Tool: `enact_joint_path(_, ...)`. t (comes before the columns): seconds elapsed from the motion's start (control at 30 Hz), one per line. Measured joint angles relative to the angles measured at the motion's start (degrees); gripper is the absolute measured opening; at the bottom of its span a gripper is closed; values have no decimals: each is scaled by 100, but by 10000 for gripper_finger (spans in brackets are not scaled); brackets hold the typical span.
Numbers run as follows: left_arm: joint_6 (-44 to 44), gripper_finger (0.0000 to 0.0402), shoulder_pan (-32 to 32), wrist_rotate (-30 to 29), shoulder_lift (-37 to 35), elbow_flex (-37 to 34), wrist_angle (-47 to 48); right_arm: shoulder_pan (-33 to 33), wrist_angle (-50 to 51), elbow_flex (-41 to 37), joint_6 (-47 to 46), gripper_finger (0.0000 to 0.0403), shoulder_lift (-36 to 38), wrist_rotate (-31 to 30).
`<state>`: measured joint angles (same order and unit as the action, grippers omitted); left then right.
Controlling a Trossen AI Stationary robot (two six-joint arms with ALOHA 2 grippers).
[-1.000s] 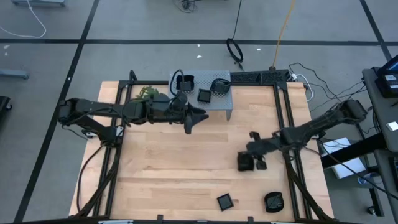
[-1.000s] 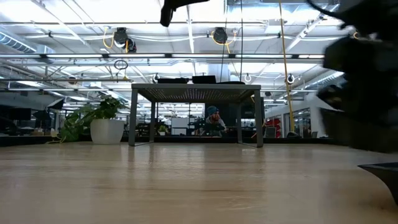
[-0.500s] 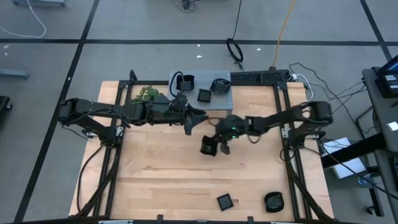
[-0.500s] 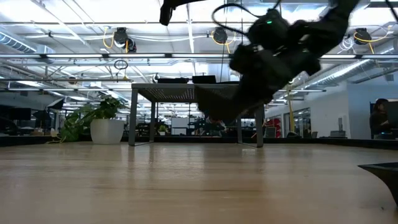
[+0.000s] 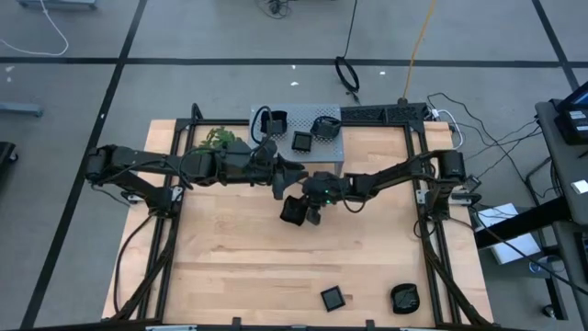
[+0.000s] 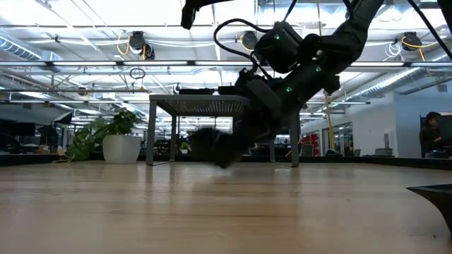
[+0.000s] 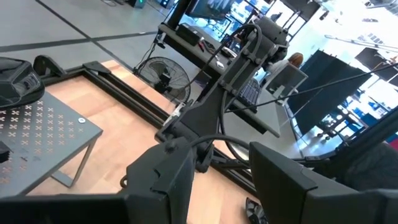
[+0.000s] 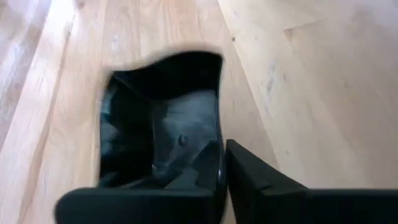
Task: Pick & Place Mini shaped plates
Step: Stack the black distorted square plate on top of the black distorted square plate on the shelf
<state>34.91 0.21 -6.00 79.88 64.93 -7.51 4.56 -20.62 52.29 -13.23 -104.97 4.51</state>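
Right pincer (image 5: 299, 211) carries a mini shaped plate (image 8: 158, 118)
Clamped on its rim above mid-worktop (image 5: 239, 267); left pincer (image 5: 289, 175) apart, hovering beside the stand (image 5: 322, 147).

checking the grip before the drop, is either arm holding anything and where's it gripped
The right end effector holds a black square plate, pinched by its rim edge. The left end effector is open and holds nothing.
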Motion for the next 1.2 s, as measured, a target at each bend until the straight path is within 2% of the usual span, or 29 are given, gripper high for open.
enact_joint_path(0.27, -12, 161, 0, 3, 0, 0, 11, -17, 101, -2, -2, 81, 45, 20)
enact_joint_path(0.4, -12, 161, -21, 142, 0, 0, 389, -17, 469, -2, 33, 111, 485, 21)
enact_joint_path(0.57, -559, 161, -168, 707, 0, 0, 1744, -17, 1733, -2, 90, 124, 1522, 22)
enact_joint_path(0.73, -1508, 161, -450, 705, 249, -15, 2836, -20, 3350, -2, 223, 118, 2803, 13)
enact_joint_path(0.83, -2159, 161, -624, 695, 540, -4, 2757, -21, 4198, -2, 206, 112, 3589, -40)
enact_joint_path(0.97, -2999, 161, -862, 689, 1076, -6, 2680, -127, 5053, -4, 211, 111, 4541, -509)
enact_joint_path(1.1, -3333, 161, -1023, 502, 1589, -7, 2630, -235, 5576, -7, 272, 117, 5330, -824)
enact_joint_path(1.2, -3474, 161, -1079, 128, 1957, -9, 2564, -254, 5725, -105, 277, 123, 5786, -927)
